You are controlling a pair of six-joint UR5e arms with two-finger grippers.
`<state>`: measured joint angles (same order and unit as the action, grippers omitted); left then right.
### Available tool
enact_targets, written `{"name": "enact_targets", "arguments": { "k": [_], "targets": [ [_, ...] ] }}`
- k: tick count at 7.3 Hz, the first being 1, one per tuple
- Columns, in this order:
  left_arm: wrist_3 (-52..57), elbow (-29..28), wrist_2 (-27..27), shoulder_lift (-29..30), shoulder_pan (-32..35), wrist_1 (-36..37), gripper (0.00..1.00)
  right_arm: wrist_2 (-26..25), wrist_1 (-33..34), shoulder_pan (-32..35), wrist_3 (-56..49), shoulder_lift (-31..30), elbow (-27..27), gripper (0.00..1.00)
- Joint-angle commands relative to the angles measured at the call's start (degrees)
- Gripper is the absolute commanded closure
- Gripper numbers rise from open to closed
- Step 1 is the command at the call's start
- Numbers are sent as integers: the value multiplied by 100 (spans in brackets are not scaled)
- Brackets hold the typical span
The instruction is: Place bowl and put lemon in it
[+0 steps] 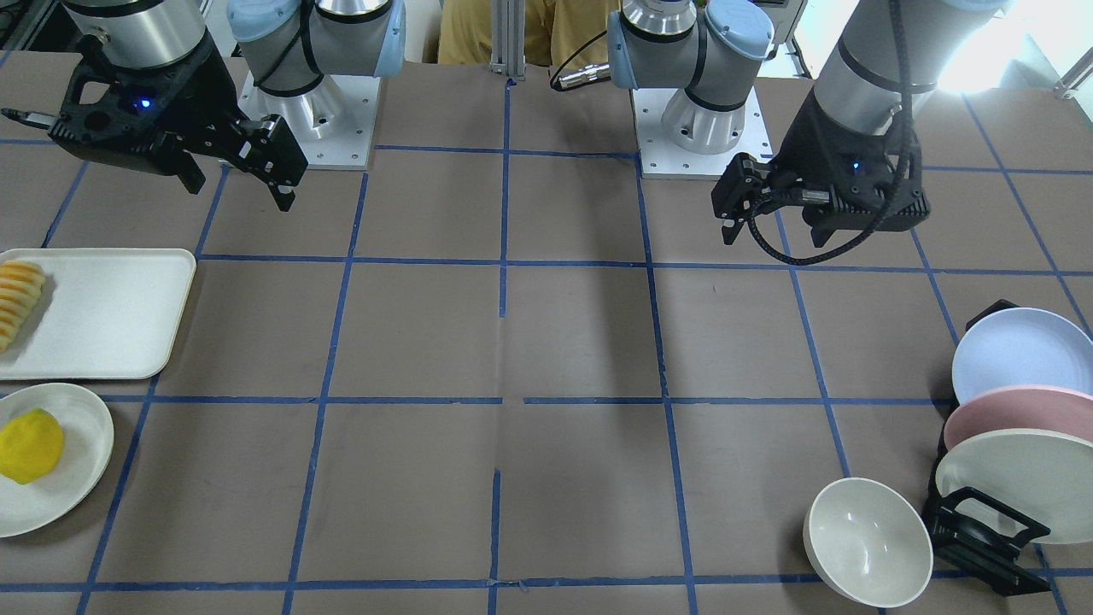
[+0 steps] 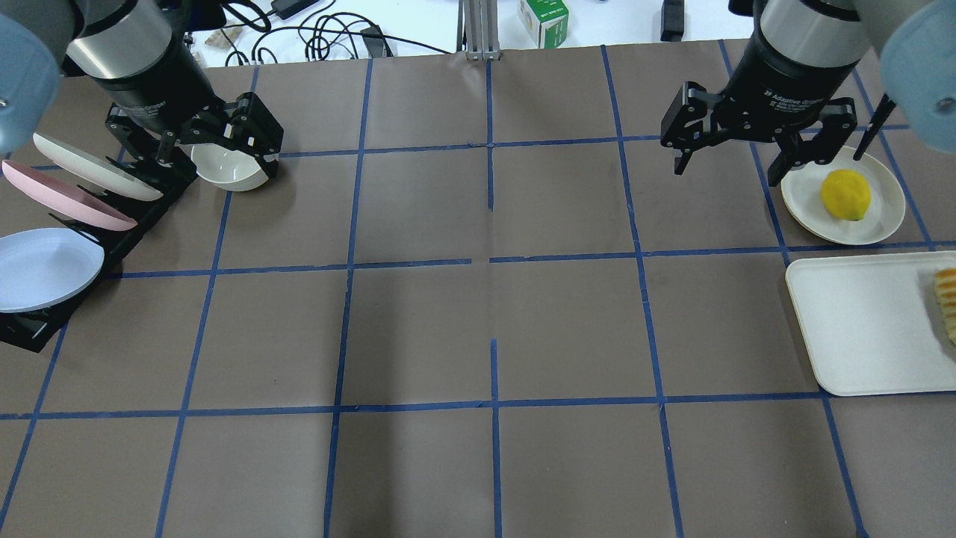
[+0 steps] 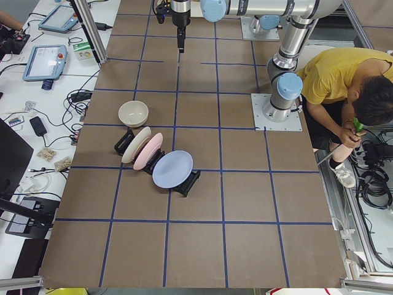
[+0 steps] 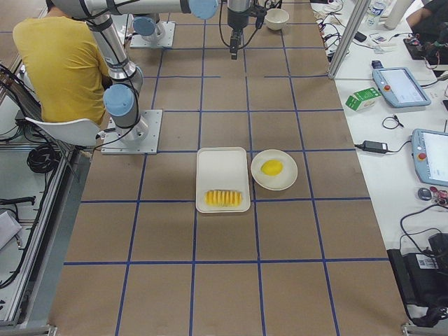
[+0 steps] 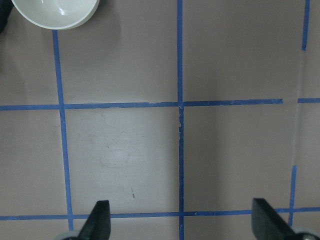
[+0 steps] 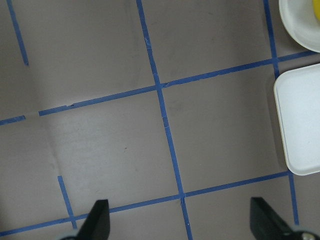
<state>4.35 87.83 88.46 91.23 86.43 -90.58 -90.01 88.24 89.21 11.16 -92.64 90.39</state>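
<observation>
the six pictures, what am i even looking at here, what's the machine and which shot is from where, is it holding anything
This is one moment seen by six cameras. The machine is two robot arms bolted to a taped brown table: the left arm and the right arm. One camera looks from behind the robot, one faces it across the table, two look along the table from its ends, and one rides on each wrist, looking down past the black jaws. On the left arm's side stands a deep off-white bowl beside a rack of three plates. On the other side a lemon lies on a small plate, next to a tray with a ridged bread roll. Both pairs of jaws are open and hold nothing.
</observation>
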Motion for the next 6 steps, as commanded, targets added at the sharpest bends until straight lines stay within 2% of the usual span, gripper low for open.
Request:
{"name": "enact_targets", "arguments": {
  "k": [1, 2, 3, 5, 6],
  "targets": [
    [-4, -3, 13, -53, 5, -4, 0, -51, 0, -9, -139, 0, -4, 0],
    [-4, -12, 31, -27, 5, -4, 0, -34, -35, -9, -332, 9, -4, 0],
    [5, -143, 274, 191, -91, -4, 0, 18, -53, 0, -334, 0, -13, 0],
    [318, -1157, 207, 1260, -301, 75, 0, 54, -18, -17, -342, 35, -4, 0],
    [991, -1772, 224, 1822, -572, 162, 0, -33, 26, -131, -351, 61, 5, 0]
  ]
}}
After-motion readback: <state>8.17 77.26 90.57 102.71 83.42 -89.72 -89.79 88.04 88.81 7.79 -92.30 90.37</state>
